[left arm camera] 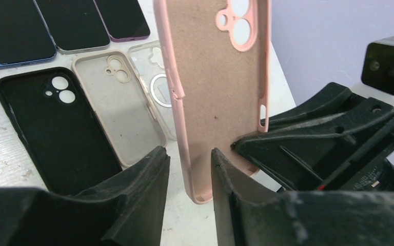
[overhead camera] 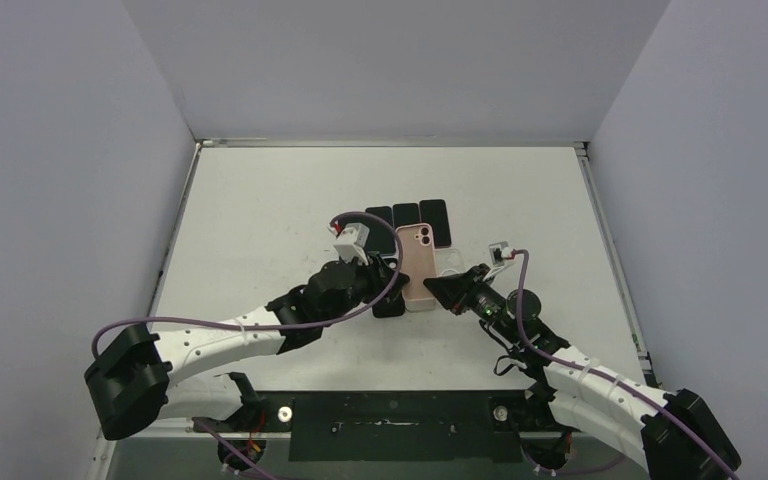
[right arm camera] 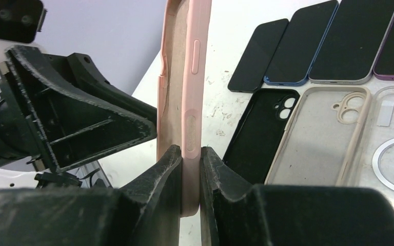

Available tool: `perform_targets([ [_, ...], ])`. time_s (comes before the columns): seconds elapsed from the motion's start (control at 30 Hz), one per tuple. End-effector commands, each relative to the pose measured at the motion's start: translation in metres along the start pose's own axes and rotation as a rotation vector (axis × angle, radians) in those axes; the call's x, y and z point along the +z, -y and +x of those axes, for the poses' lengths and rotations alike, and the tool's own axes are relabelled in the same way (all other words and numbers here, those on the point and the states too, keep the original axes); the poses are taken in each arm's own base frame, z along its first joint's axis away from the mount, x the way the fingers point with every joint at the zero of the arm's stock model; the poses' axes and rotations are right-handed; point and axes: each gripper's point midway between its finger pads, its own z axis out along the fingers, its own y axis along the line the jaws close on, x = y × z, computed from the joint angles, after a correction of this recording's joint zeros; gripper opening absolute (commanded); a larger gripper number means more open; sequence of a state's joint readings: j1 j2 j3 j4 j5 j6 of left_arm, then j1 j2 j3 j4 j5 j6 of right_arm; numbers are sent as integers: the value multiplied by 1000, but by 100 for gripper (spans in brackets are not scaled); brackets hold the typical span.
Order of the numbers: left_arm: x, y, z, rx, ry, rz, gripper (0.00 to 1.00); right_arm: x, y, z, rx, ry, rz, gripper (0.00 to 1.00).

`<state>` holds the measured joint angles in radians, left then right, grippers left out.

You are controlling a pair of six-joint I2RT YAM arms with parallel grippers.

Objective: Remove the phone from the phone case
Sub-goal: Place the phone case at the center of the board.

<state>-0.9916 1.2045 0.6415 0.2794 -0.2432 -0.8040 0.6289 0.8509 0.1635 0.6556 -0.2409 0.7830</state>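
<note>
A pink phone case [overhead camera: 418, 262] is held upright above the table. My right gripper [right arm camera: 191, 154] is shut on its side rim [right arm camera: 191, 77]. In the left wrist view its suede inside [left arm camera: 215, 77] faces me with the camera holes showing through, and no phone sits in it. My left gripper [left arm camera: 189, 156] stands open around the case's lower corner; the right finger [left arm camera: 225, 174] is close against the lining and the left finger [left arm camera: 149, 174] is apart from the rim. Several phones [right arm camera: 297, 46] lie face up at the back; I cannot tell which came from this case.
On the table under the pink case lie a black case [left arm camera: 51, 123], a beige case [left arm camera: 118, 102] and a clear case [left arm camera: 156, 82], all empty. The row of phones [overhead camera: 406, 213] is just behind them. Both arms meet at the table's middle.
</note>
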Motion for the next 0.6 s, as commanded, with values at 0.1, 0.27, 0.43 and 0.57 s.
perform_targets([
  [0.1, 11, 14, -26, -47, 60, 50, 23, 3, -26, -12, -32, 38, -111, 0],
  [0.27, 10, 6, -23, -31, 46, 34, 0, 3, -29, -8, -51, 22, -128, 0],
  [0.43, -1, -19, -26, 22, 41, -56, 0, 3, -27, -10, -100, 21, -115, 31],
  [0.57, -12, -42, -32, 69, 35, -140, 0, 2, -25, -13, -141, 24, -99, 62],
])
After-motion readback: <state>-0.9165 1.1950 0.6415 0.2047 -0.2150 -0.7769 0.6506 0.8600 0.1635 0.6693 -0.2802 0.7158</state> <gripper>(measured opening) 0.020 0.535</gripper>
